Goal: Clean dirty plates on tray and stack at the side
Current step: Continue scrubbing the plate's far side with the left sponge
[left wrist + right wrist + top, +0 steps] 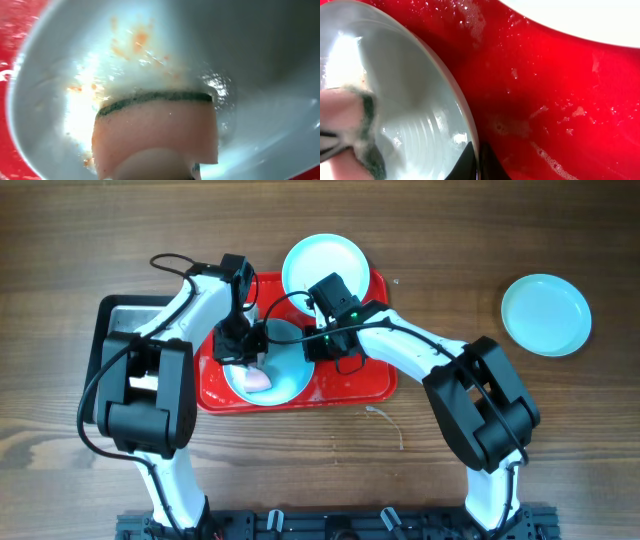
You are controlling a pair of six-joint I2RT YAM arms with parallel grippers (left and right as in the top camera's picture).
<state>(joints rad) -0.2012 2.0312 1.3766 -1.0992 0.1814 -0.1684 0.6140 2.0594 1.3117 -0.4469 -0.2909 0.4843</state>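
At the right gripper, two dark fingertips are pinched on the rim of the near plate, one inside the rim and one outside. That plate lies on the red tray, whose wet floor carries suds and droplets.

Over the same plate, the left gripper is clamped on a pink sponge with a dark green scouring face, which is pressed into the plate's bowl. Its fingers are not clearly visible in the wrist view. Orange stains are noted on the plate surface just beyond the sponge.

A second plate rests across the tray's far rim, mostly beyond it. A third plate sits on the table to the right, well apart from the tray. A metal tray lies left of the red tray, partly under the left arm.
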